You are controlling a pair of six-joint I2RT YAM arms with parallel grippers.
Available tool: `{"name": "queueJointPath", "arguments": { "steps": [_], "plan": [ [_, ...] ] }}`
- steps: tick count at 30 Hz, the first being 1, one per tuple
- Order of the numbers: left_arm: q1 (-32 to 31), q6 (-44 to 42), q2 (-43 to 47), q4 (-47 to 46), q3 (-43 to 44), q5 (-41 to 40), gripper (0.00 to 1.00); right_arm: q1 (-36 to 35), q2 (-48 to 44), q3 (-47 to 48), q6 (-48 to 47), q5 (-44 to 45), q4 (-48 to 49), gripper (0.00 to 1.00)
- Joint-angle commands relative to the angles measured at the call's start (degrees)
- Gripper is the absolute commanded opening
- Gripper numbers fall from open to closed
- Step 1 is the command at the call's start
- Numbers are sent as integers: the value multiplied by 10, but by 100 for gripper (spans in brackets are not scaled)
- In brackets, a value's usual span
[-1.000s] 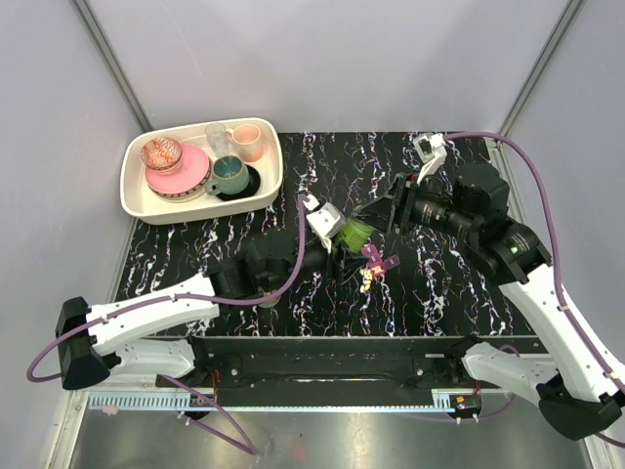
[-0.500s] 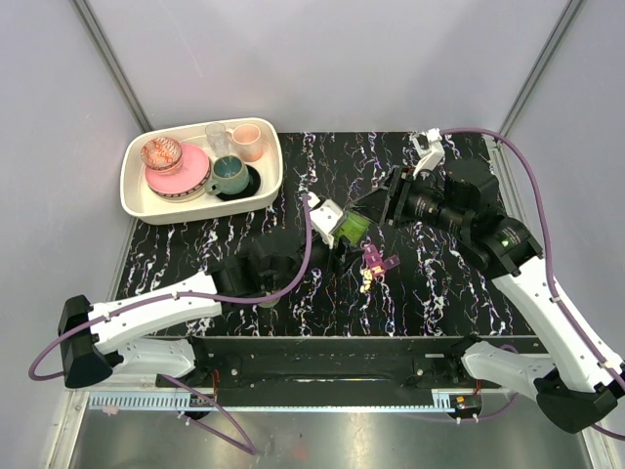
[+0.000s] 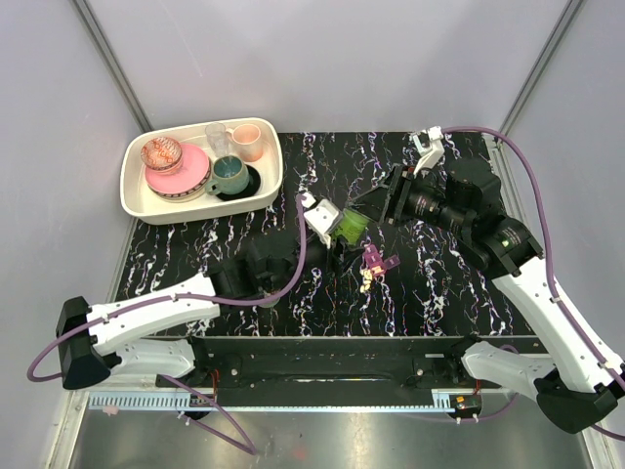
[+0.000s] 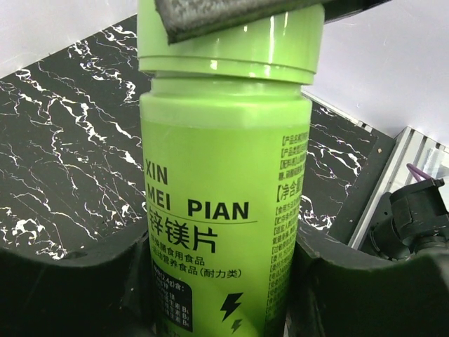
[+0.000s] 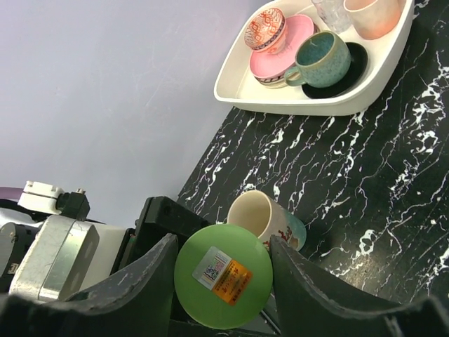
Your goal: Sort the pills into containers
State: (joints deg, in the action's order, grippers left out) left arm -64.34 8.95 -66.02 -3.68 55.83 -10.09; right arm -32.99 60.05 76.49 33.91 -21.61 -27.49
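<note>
My left gripper (image 3: 342, 240) is shut on the body of the lime-green bottle (image 3: 353, 228), holding it tilted above the table. In the left wrist view the bottle (image 4: 224, 182) fills the gap between both fingers. My right gripper (image 3: 370, 211) is partly open round the bottle's cap (image 5: 223, 275), its fingers (image 5: 151, 274) flanking it on either side. The magenta-purple pill box (image 3: 376, 259) lies on the table just below the bottle. A few pale pills (image 3: 365, 281) lie next to its near end.
A cream tray (image 3: 137, 200) at the back left holds a pink plate, a patterned bowl, a teal cup (image 3: 230, 175), a pink cup and a glass. A beige mug (image 5: 263, 217) stands upright below the bottle.
My right gripper has stayed at the bottle's cap. My left gripper, with the bottle, has shifted only slightly.
</note>
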Motion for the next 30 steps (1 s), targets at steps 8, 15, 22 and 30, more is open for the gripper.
{"name": "queueJointPath", "arguments": {
  "steps": [8, 15, 22, 30],
  "plan": [
    [15, 31, 30, -88, -14, -46, 0, -5, -20, 0, 26, -67, 40, 66],
    [15, 38, 51, -106, -34, -30, 0, -6, -18, 10, 27, -70, 60, 71],
    [14, 81, 91, -99, -50, 29, 0, -4, -56, 9, -41, -45, 57, 76],
    [14, 122, 138, -209, -97, 203, 0, -4, -66, 15, -122, -101, 69, 76]
  ]
}}
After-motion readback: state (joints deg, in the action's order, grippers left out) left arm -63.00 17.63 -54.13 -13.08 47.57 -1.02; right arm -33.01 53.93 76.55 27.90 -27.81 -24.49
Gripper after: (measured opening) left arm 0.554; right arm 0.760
